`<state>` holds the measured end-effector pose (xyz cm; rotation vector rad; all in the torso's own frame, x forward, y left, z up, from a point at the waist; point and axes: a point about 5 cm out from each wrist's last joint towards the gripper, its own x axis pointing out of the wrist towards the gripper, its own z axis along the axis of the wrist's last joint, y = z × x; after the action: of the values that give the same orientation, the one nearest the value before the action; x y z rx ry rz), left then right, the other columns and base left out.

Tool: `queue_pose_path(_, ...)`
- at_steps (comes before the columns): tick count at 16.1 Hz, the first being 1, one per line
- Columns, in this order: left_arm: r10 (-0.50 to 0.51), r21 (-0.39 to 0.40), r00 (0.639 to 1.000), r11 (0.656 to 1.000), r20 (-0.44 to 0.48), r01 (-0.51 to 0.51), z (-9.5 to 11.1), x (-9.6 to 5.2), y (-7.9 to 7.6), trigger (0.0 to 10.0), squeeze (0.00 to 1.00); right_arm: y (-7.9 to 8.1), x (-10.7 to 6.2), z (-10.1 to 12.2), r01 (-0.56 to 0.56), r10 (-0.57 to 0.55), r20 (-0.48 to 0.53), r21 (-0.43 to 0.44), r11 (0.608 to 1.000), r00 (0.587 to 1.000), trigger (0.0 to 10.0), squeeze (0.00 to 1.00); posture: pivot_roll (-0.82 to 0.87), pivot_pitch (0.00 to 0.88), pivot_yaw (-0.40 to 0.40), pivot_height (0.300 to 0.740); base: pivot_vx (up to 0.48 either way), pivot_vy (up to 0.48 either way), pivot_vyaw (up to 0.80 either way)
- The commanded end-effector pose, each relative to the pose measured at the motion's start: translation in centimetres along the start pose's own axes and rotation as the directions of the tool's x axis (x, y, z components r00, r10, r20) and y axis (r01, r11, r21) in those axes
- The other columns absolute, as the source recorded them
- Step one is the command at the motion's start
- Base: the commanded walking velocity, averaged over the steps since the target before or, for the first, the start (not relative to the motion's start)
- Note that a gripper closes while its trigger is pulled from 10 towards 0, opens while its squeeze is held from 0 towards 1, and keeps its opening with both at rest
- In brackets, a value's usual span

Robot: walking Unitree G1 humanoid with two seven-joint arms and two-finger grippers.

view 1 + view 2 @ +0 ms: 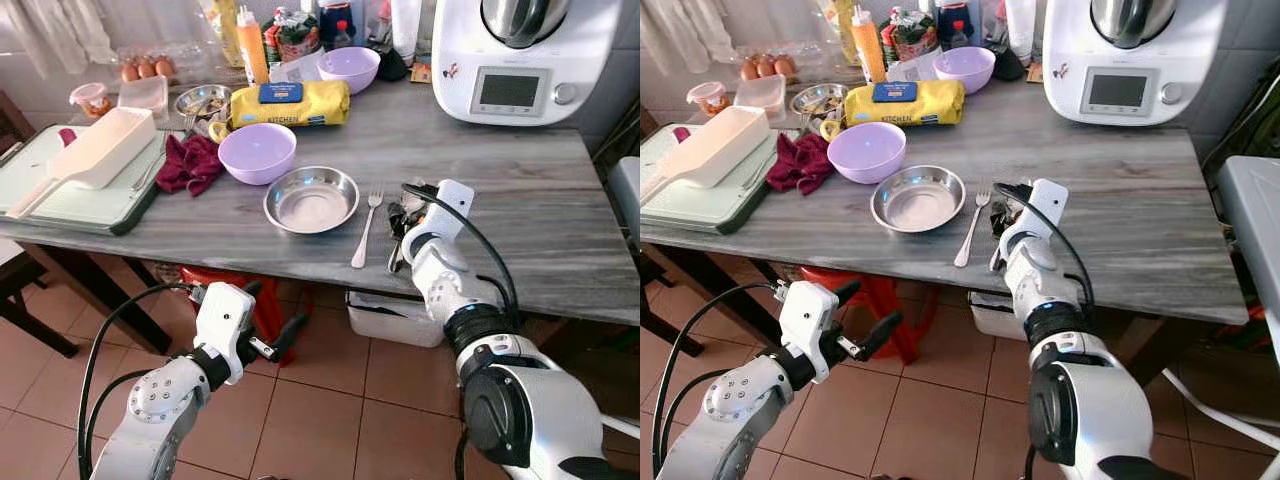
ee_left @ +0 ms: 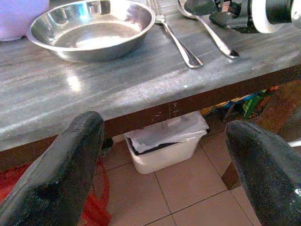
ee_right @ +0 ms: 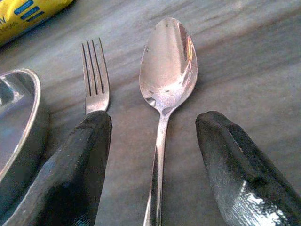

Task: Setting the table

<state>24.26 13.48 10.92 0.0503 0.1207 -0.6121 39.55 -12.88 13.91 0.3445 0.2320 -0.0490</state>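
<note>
A steel bowl [image 1: 311, 199] stands near the front of the grey table [image 1: 520, 190]. A fork [image 1: 366, 228] lies just to its right, tines pointing away from me. Right of the fork lies a spoon [image 3: 167, 80], bowl end pointing away. My right gripper [image 3: 155, 122] rests low over the table, open, with one finger on each side of the spoon's handle and not touching it. My left gripper [image 1: 270, 315] hangs open in front of the table's front edge, holding nothing, and points towards the bowl [image 2: 91, 28].
A purple bowl [image 1: 257, 152], a red cloth [image 1: 190, 163] and a yellow pack [image 1: 290, 103] lie behind the steel bowl. A white kitchen machine [image 1: 520, 60] stands back right, and a white tray on a board [image 1: 80, 180] at left. Under the table is a white bin [image 1: 390, 318].
</note>
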Motion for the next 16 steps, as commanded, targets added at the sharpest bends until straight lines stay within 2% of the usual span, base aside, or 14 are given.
queue_pose_path(1,0.001,0.007,1.000,1.000,-0.017,-0.001,-0.3,-0.2,0.1,10.0,0.00,-0.3,-0.1,0.5,0.011,-0.009,0.033,-0.074,0.997,0.999,10.0,0.00,0.02,0.116,0.090,0.740,0.000,0.000,0.00)
queue_pose_path(2,0.002,0.007,1.000,1.000,-0.017,-0.001,-0.3,-0.2,0.1,10.0,0.00,-0.3,-0.1,0.6,0.010,-0.007,0.043,-0.087,0.996,0.999,10.0,0.00,0.02,0.117,0.090,0.740,0.000,0.000,0.00)
queue_pose_path(3,0.005,0.007,1.000,1.000,-0.016,-0.005,-0.3,-0.3,0.2,10.0,0.00,-0.1,-0.5,1.2,0.011,0.008,0.131,-0.144,0.990,0.991,10.0,0.00,0.02,0.117,0.092,0.740,0.000,0.000,0.00)
queue_pose_path(4,0.007,0.008,1.000,1.000,-0.015,-0.006,-0.2,-0.3,0.2,10.0,0.00,-0.1,-0.7,1.5,0.013,0.013,0.169,-0.149,0.989,0.986,10.0,0.00,0.02,0.117,0.092,0.740,0.000,0.000,0.00)
queue_pose_path(6,0.009,0.010,1.000,1.000,-0.011,-0.009,-0.1,-0.2,0.3,10.0,0.00,-0.2,-1.4,1.7,0.018,0.036,0.228,-0.230,0.973,0.973,10.0,0.00,0.02,0.119,0.097,0.740,0.000,0.000,0.00)
queue_pose_path(8,0.026,0.014,1.000,1.000,0.005,-0.026,0.1,-0.2,0.5,10.0,0.00,-0.1,-2.7,2.1,0.008,0.085,0.298,-0.299,0.954,0.951,10.0,0.00,0.01,0.121,0.097,0.740,0.000,0.000,0.00)
queue_pose_path(10,0.068,0.022,0.997,0.997,0.028,-0.069,0.5,0.1,0.9,10.0,0.00,-0.4,-5.4,2.4,0.030,0.145,0.399,-0.401,0.915,0.905,10.0,0.00,0.00,0.121,0.097,0.740,0.000,0.000,0.00)
queue_pose_path(12,0.095,0.026,0.995,0.995,0.031,-0.096,0.5,0.2,1.1,10.0,0.00,-1.2,-7.2,2.0,0.050,0.150,0.421,-0.428,0.902,0.895,10.0,0.00,-0.02,0.119,0.091,0.740,0.000,0.000,0.00)
queue_pose_path(14,0.101,0.026,0.994,0.994,0.029,-0.102,0.3,0.4,1.0,10.0,0.00,-3.1,-9.8,-0.5,0.061,0.112,0.356,-0.439,0.896,0.928,10.0,0.00,-0.04,0.115,0.091,0.740,0.000,0.000,0.00)
queue_pose_path(16,0.100,0.024,0.994,0.995,0.036,-0.100,0.5,0.5,1.0,10.0,0.00,-3.4,-11.3,-1.2,0.065,0.126,0.352,-0.483,0.873,0.928,10.0,0.00,-0.05,0.114,0.094,0.740,0.000,0.000,0.00)
